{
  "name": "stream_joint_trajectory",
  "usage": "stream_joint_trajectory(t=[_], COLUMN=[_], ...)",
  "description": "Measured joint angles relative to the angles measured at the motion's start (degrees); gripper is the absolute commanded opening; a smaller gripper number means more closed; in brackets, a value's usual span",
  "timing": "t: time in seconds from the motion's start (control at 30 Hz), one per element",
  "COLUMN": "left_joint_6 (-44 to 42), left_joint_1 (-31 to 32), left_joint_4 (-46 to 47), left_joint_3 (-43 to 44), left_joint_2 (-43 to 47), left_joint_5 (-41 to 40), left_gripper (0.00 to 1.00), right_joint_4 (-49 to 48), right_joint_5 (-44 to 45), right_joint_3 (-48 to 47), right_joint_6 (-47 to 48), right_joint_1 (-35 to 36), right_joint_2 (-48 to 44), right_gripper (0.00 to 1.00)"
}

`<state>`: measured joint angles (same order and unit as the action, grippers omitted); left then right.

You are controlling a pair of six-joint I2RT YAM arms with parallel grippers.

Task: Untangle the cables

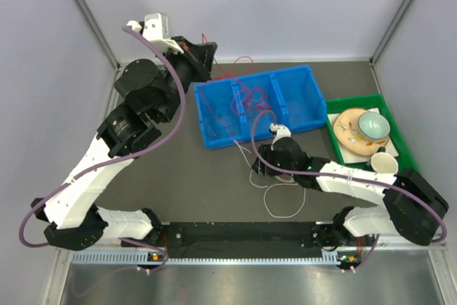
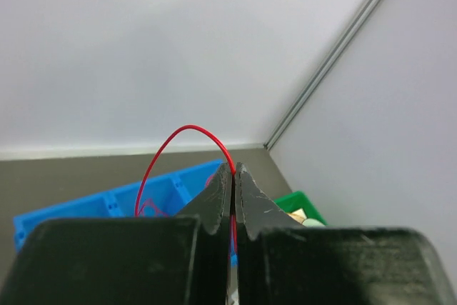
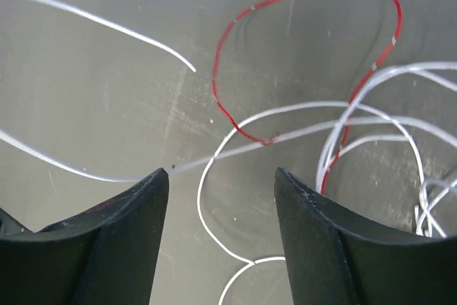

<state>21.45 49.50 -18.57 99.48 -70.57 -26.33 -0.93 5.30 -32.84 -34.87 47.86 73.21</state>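
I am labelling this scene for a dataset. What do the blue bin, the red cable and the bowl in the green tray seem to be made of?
Blue bin: likely moulded plastic, matte, with thin even dividers.
Red cable: probably wire in smooth plastic insulation; it holds a springy arch.
Bowl: looks like glazed ceramic by its sheen, though plastic is possible.

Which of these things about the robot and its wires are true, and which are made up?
1. The left claw is shut on a red cable. True.
2. The right claw is squeezing a white wire. False: it is open, and the white cables lie below it.
3. The blue bin has three compartments. True.
4. The green tray sits on the left arm's side of the bin. False: it is on the right arm's side.
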Motion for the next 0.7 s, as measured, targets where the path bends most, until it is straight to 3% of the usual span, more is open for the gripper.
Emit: stream_joint_trajectory(t=[0.23,0.3,0.37,0.47,0.57,0.63,0.7], left_joint_6=[-0.68,-0.68,-0.68,-0.63,-0.57,-0.42,-0.33], left_joint_1=[0.0,0.0,0.0,0.0,0.0,0.0,0.0], left_joint_4=[5.53,6.14,6.34,6.69,7.19,7.48,7.58], left_joint_3=[2.25,2.95,3.43,3.89,3.93,3.93,3.93], left_joint_2=[-3.5,-4.33,-4.72,-4.96,-4.96,-4.98,-4.98], left_joint_5=[2.23,2.91,3.17,3.65,4.28,4.52,4.7], left_gripper=[0.0,0.0,0.0,0.0,0.0,0.0,0.0], right_joint_4=[-2.93,-1.97,-1.44,-3.41,-6.54,-8.44,-10.01], right_joint_5=[-0.15,1.09,2.54,4.81,6.1,6.12,6.03], right_joint_3=[10.03,10.84,10.84,10.49,8.48,5.03,1.33], right_joint_6=[-5.51,-5.84,-5.53,-3.58,-0.37,1.92,3.52], right_joint_1=[0.28,1.46,2.84,4.04,4.11,4.11,4.11], right_joint_2=[-3.63,-7.41,-12.15,-19.23,-18.6,-13.16,-6.56], right_gripper=[0.54,0.61,0.77,0.9,0.9,0.88,0.68])
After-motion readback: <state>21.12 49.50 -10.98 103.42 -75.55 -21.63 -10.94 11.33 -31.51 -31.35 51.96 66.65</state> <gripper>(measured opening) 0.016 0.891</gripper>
